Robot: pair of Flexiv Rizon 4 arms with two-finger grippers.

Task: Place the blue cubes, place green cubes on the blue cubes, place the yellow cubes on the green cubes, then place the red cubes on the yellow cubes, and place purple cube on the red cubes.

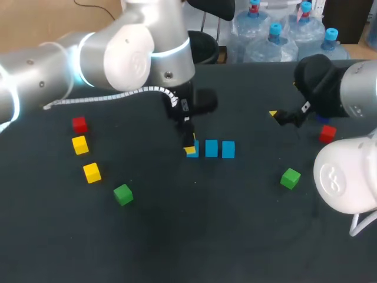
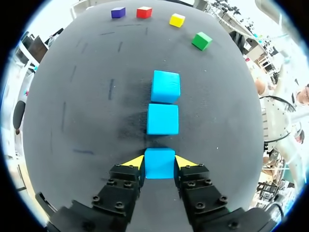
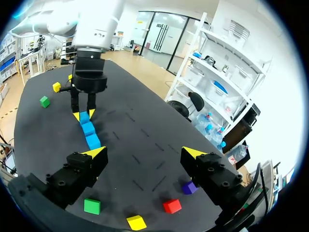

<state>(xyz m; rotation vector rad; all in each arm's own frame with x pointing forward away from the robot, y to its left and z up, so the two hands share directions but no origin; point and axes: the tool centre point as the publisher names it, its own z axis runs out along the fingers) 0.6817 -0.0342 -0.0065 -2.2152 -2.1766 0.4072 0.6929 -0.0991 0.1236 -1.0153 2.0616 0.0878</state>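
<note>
Three blue cubes lie in a row mid-table. My left gripper (image 1: 189, 145) (image 2: 160, 163) is shut on the leftmost blue cube (image 1: 192, 150) (image 2: 160, 163), which rests on the table in line with the middle blue cube (image 2: 162, 119) and the far blue cube (image 2: 165, 86). My right gripper (image 1: 283, 117) (image 3: 145, 153) hangs open and empty over the right side. Under it lie a green cube (image 3: 91, 206), a yellow cube (image 3: 136, 222), a red cube (image 3: 172, 206) and a purple cube (image 3: 189, 187).
On the left of the table sit a red cube (image 1: 79, 124), two yellow cubes (image 1: 80, 144) (image 1: 91, 172) and a green cube (image 1: 122, 194). On the right are a green cube (image 1: 290, 178) and a red cube (image 1: 327, 134).
</note>
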